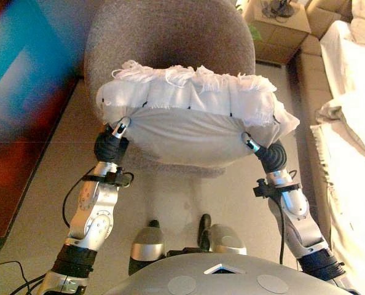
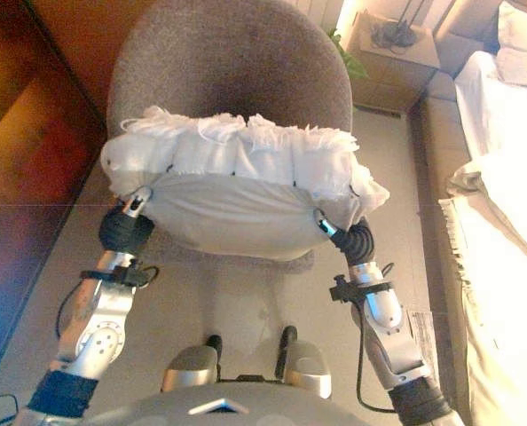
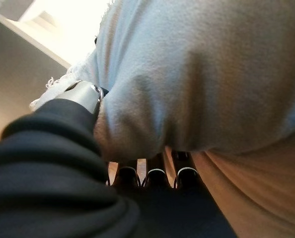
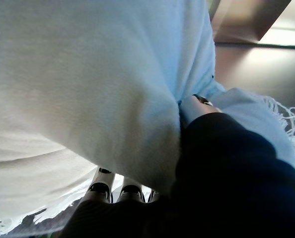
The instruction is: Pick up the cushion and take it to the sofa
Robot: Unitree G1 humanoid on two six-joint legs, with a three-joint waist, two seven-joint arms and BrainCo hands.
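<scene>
The white cushion (image 1: 188,117), fringed along its far edge, hangs in the air between my two hands, in front of a grey round chair (image 1: 170,37). My left hand (image 1: 112,146) grips its left lower corner. In the left wrist view the thumb (image 3: 85,95) digs into the cushion (image 3: 202,74) while the fingers (image 3: 155,173) run underneath it. My right hand (image 1: 270,157) holds the right lower corner the same way, thumb (image 4: 199,101) pressed into the fabric (image 4: 88,74) and fingers (image 4: 130,191) below. Most of each finger is hidden under the cushion.
The sofa (image 1: 354,123), draped in white cloth and cushions, runs along the right side. A small wooden side table (image 1: 278,27) stands at the back right. A dark cabinet (image 1: 16,153) lines the left. Beige floor lies between chair and sofa.
</scene>
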